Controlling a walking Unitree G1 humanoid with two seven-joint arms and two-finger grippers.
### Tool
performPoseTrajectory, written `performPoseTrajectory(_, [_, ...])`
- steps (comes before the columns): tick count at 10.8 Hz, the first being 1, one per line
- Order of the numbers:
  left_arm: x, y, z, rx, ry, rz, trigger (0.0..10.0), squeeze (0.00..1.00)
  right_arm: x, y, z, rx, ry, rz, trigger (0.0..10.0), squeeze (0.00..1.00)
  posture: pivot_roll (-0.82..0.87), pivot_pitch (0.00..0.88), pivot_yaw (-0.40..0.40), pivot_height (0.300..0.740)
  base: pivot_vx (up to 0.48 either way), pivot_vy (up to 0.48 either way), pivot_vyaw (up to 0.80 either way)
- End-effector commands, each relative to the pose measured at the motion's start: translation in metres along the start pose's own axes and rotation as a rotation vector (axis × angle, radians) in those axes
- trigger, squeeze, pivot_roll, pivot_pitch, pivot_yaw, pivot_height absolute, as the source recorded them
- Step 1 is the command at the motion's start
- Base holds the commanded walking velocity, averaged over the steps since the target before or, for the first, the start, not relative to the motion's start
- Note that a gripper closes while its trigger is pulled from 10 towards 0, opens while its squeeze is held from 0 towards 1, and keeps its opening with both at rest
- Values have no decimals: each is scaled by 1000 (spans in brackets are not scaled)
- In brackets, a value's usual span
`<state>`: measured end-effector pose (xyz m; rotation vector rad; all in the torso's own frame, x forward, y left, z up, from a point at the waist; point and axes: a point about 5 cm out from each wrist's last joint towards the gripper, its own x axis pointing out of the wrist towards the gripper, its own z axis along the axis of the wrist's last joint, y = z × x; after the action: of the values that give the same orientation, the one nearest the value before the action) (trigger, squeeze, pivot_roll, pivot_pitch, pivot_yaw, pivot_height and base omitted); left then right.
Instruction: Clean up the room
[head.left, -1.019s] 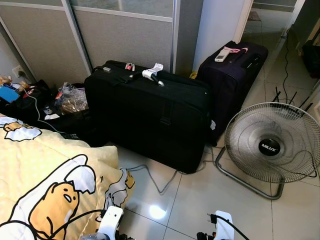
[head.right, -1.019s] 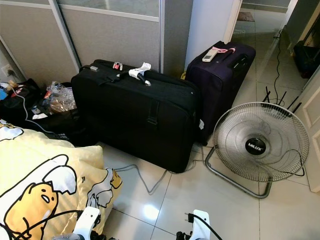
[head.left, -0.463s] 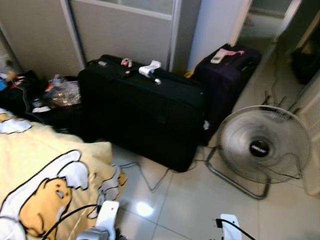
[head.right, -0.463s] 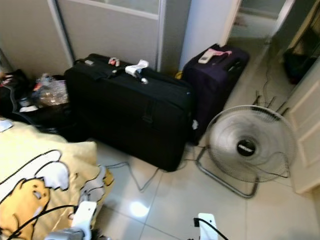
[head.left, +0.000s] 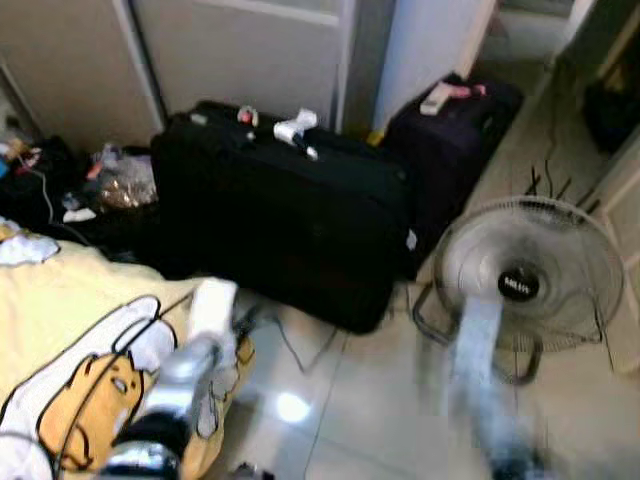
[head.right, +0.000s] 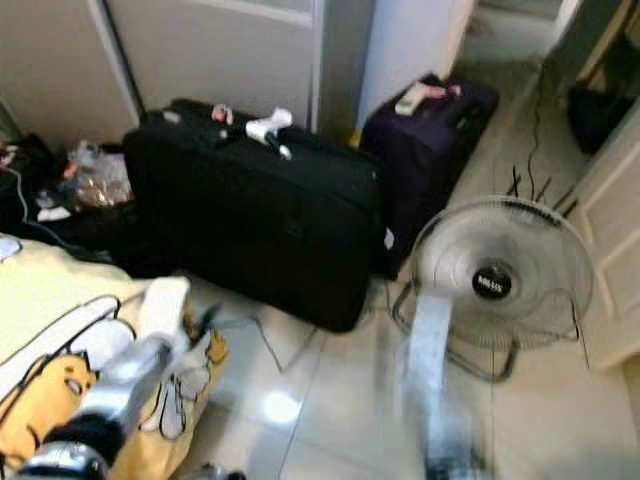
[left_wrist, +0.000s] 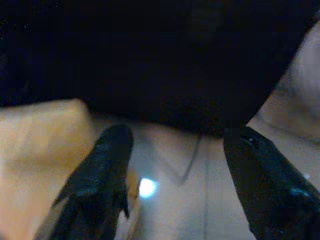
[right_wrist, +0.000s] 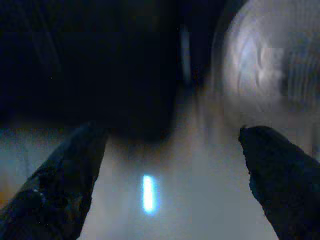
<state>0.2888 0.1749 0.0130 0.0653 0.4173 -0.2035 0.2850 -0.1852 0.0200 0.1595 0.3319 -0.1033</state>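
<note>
- Left gripper (left_wrist: 172, 175) at 7 o'clock, fingers spread wide, nothing held, over the yellow cartoon blanket (head.left: 70, 330).
- Right gripper (right_wrist: 170, 180) at 5 o'clock, blurred, fingers wide apart, empty.
- Floor fan (head.left: 528, 275) at 3 o'clock on the tiles.
- Black suitcase (head.left: 280, 215) at 12 o'clock, purple suitcase (head.left: 450, 130) at 1 o'clock, clutter bags (head.left: 110, 185) at 10 o'clock.

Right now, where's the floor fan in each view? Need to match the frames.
Left eye view: floor fan at right of centre, on the tiles beside the purple suitcase.
Right eye view: same fan, right of centre.
Left wrist view: pale blur at the edge past the black suitcase, too unclear to call.
Right wrist view: fan grille ahead, blurred, beyond the right finger.
Shared landmark: the black suitcase.
</note>
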Motion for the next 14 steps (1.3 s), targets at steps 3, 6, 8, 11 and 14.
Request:
performPoseTrajectory(3, [-39,14,67,23,-324,10,10000,145,-26,16,45,-29,-282,154,10000,0,-36,0,41,740,0,0,0])
performPoseTrajectory(6, [-81,4,96,66,-445,62,10000,67,-52,44,84,-145,-327,388,10000,0,15,0,1,740,0,0,0])
performPoseTrajectory(8, [-93,2,95,23,-434,117,10000,51,-61,43,79,-179,-317,384,10000,0,31,0,-9,740,0,0,800])
performPoseTrajectory(11, [-96,-4,109,95,-404,142,10000,0,-71,46,67,-145,-227,399,10000,0,15,0,16,740,0,0,800])
performPoseTrajectory(14, [-90,2,115,109,-412,187,10000,0,-69,34,69,-146,-213,340,10000,0,-15,0,41,740,0,0,800])
